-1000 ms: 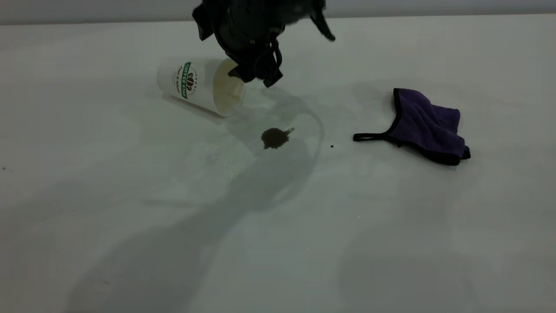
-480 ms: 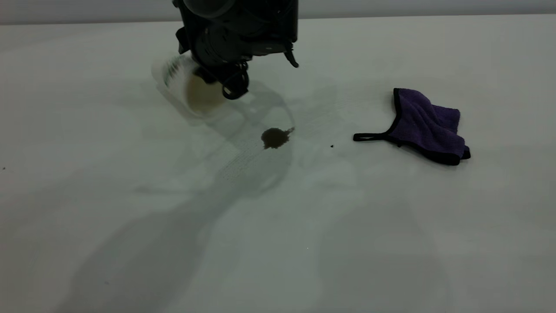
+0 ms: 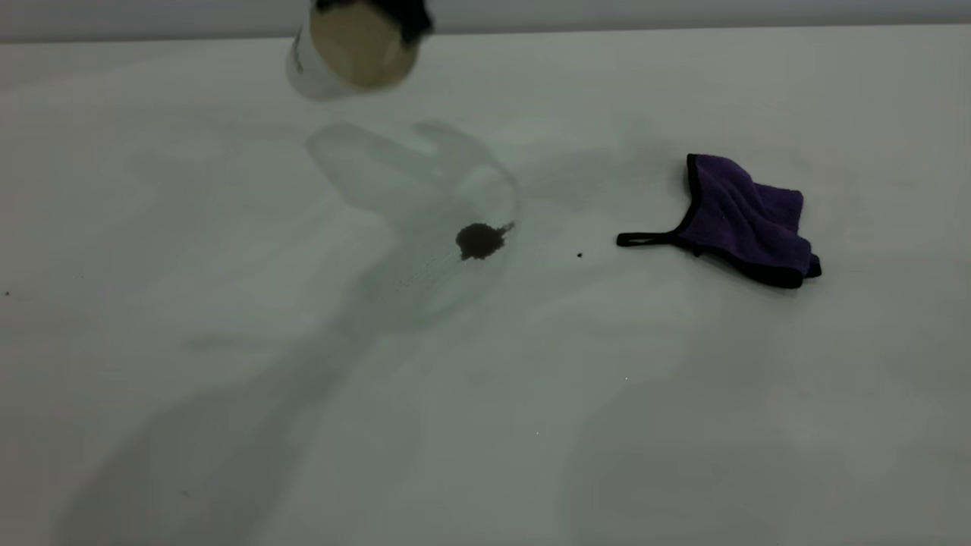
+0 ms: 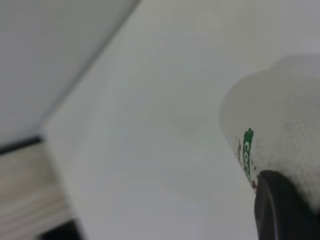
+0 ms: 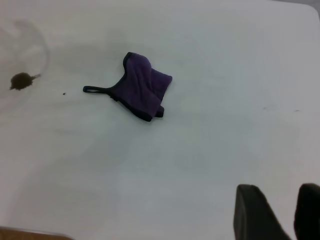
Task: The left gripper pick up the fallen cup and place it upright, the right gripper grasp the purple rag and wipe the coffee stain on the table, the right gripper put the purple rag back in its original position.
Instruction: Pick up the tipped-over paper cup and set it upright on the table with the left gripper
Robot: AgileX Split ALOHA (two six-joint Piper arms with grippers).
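We see the white ribbed paper cup with the green band logo [image 3: 345, 57] lifted clear of the wide plain white matte tabletop [image 3: 227, 394], up at the far left-centre of the scene, tilted so that its cream inside and round mouth face us. The bulky black left gripper [image 3: 379, 9] shows only as a dark sliver at the top edge of the exterior view, clamped on the cup's rim; in the left wrist view one black fingertip [image 4: 282, 207] presses against the cup's ribbed wall [image 4: 280, 130] just beside the green lettering. The cup's pale shadow lies on the table below it, reaching toward the small dark brown irregular coffee stain [image 3: 479, 240], which sits near the middle of the table, well apart from the cup.

To the right of the stain, past a tiny black speck [image 3: 579, 255], lies the small dark purple soft rag with black edging [image 3: 747, 220], crumpled, its thin black loop strap [image 3: 645, 240] stretched flat toward the stain. Nothing touches the rag.

In the right wrist view we see the right gripper [image 5: 280, 212] held over the near right part of the table, its two dark fingers parted with a gap between them and nothing in it, well apart from the rag [image 5: 142, 90].

The table's far edge runs along the top of the exterior view, close behind the cup. The whole near half of the tabletop is open room, as is the space between stain and rag
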